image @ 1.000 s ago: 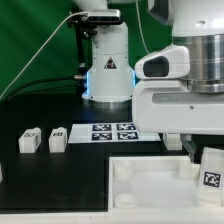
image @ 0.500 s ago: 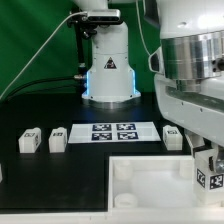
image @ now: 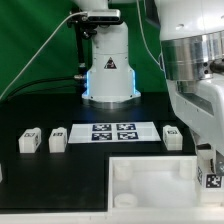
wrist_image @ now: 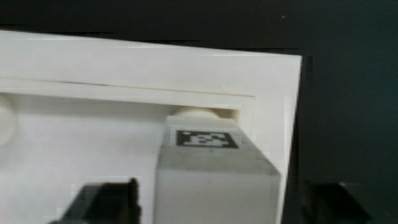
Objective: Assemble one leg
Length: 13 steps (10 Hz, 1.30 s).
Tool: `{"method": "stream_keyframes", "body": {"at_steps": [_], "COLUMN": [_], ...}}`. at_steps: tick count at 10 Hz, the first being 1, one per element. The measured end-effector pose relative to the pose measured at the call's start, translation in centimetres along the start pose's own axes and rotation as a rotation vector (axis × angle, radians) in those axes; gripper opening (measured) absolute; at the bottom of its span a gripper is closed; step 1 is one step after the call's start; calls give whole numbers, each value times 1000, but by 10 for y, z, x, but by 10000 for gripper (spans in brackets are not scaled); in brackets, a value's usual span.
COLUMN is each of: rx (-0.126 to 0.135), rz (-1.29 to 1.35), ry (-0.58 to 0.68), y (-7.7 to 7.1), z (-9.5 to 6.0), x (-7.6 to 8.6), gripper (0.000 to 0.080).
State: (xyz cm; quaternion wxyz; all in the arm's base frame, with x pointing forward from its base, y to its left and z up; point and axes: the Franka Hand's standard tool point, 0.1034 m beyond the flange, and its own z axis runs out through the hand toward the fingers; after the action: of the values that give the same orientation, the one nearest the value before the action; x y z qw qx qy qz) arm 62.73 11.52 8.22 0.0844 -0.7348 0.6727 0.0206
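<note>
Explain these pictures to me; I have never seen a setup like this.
This is a white robot arm standing on a black table. One picture looks at the scene from outside. The other comes from a camera on the arm's wrist, looking along its claw. The claw is letting go of a small white leg with a square tag, close to a corner of the large white panel; whether they touch cannot be seen. More legs lie loose on the table, either side of the flat marker board.
</note>
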Motion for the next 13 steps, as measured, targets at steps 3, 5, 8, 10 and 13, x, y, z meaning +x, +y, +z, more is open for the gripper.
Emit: {"method": "stream_keyframes", "body": {"at_steps": [3, 5, 8, 10, 13], "rx": [7, 5, -53, -53, -49], "rz": [-471, -670, -1307, -1365, -1189], "ry": [4, 7, 11, 9, 10], "y": [-1, -1, -9, -10, -9], "z": [4, 5, -3, -2, -1], "x": [5, 6, 1, 6, 5], "gripper": [641, 648, 649, 649, 335]}}
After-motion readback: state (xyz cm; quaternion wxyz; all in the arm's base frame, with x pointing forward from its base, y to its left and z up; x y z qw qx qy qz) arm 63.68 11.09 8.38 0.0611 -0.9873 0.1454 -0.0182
